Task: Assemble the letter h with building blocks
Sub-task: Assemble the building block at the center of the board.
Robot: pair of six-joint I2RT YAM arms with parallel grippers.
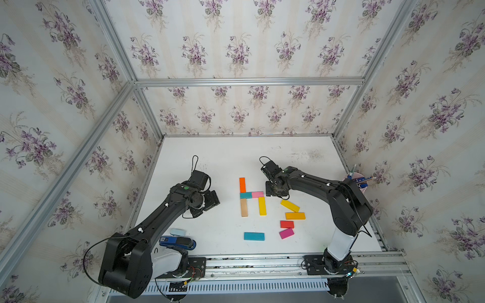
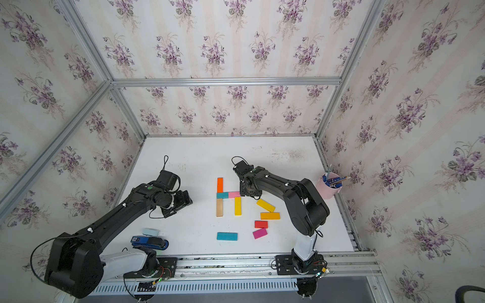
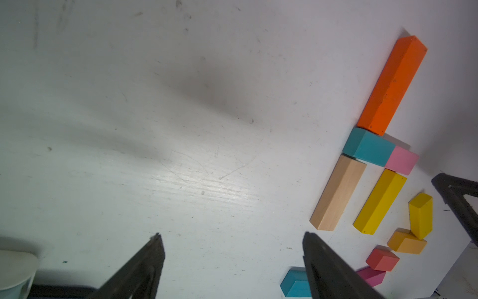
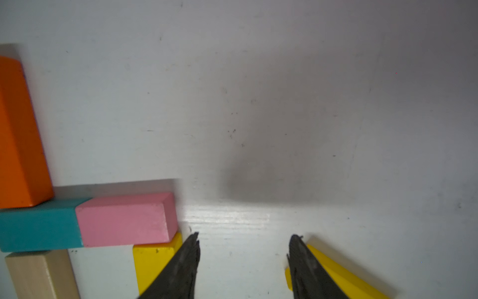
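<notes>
**A:** Where is the letter h [image 1: 251,195]?

**B:** Flat on the white table [image 1: 223,162]. Its stem is an orange block [image 1: 242,184], a short teal block [image 1: 246,195] and a wooden block [image 1: 244,207], set end to end. A pink block [image 1: 257,194] carries the crossbar on from the teal one. A yellow block [image 1: 262,206] runs down from the pink one as the leg.

**A:** And your pincers?

**B:** My right pincer [image 4: 245,236] is just beside the h, at the pink end of the crossbar. It is spread, with only bare table in the gap. One finger [image 4: 181,264] crosses the top corner of the leg, and I cannot tell whether it touches. My left pincer [image 3: 232,234] is well off the h on the stem's side. It is also spread and grips nothing.

**A:** Spare blocks?

**B:** Four lie loose on the h's leg side: a slanted yellow block [image 1: 289,205] nearest the leg, then an amber block [image 1: 295,216], a red block [image 1: 286,224] and a magenta block [image 1: 286,233]. A long teal block [image 1: 254,236] lies past the foot of the h.
</notes>
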